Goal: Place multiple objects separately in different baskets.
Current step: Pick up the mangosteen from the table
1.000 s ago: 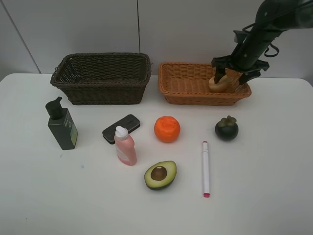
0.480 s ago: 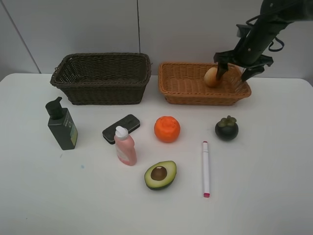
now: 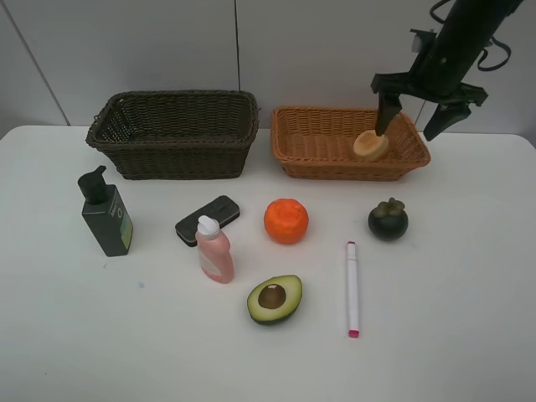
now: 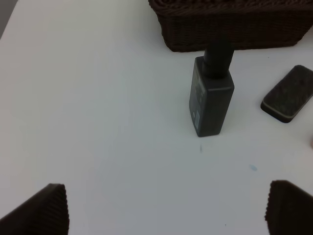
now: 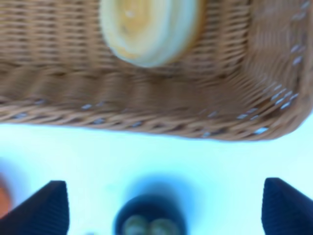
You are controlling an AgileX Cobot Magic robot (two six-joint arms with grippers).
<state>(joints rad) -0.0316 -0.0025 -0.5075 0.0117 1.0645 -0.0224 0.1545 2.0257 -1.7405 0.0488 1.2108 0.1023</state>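
Right gripper has risen clear of the light basket, jaws spread and empty, because the tan round fruit now lies released near the basket's right end.

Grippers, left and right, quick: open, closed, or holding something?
Left gripper: open, empty.
Right gripper: open, empty, above the orange-tan basket; the tan round fruit lies inside.
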